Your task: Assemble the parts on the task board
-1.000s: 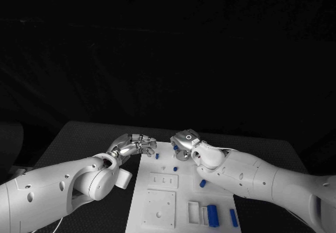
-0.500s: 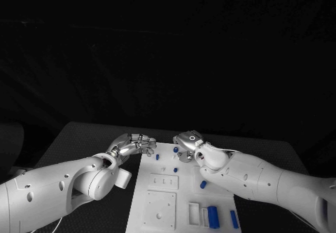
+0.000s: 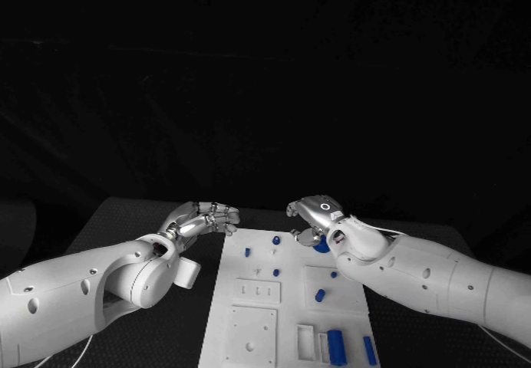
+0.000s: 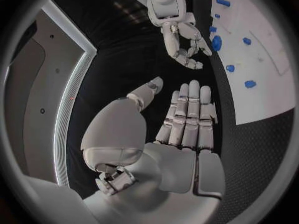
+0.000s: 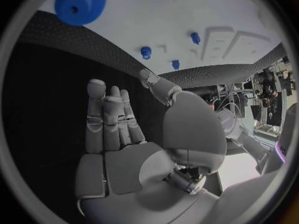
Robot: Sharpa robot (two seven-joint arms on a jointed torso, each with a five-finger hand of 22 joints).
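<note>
I'm looking at the task board [image 3: 290, 295], a white plate lying in the middle of the black table [image 3: 133, 218], its long axis running away from the robot toward the far edge. Blue parts are scattered over it. At the far end a round blue gear [image 3: 321, 247] lies flat on the board, half hidden behind my right hand; the right wrist view shows it as a toothed disc [image 5: 79, 3] with a hole in its centre. Near it a small blue peg [image 3: 275, 240] stands upright, another peg [image 3: 248, 251] is just beside the board's left edge, and a third [image 3: 275, 272] sits further in. A short blue piece [image 3: 320, 294] lies tilted toward mid-board. At the near end two long blue bars [image 3: 335, 345] lie side by side, parallel to the board's long axis, beside raised white rectangular recesses [image 3: 252, 328].

My right hand [image 3: 313, 222] hangs over the far end of the board, just above the gear, fingers apart and holding nothing; its wrist view shows them extended side by side. My left hand [image 3: 202, 218] hovers off the board's far left corner over the table, fingers loosely curled in the head view and stretched out, empty, in its wrist view.
</note>
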